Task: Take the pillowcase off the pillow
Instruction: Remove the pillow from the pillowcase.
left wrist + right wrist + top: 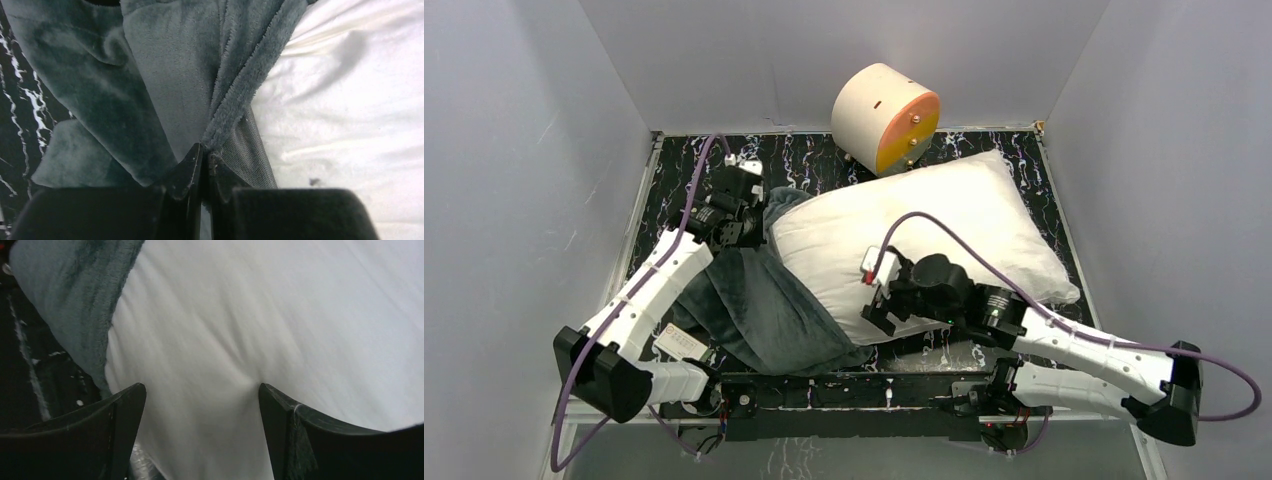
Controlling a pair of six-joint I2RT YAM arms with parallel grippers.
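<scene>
The left gripper [204, 152] is pinched tight on a folded edge of the dark grey pillowcase [759, 305]. The pillowcase lies bunched at 8 o'clock on the table [824, 160], touching the white pillow [954, 215]. The right gripper [202, 390] stands wide apart over the pillow's 6 o'clock edge, gripping nothing.
</scene>
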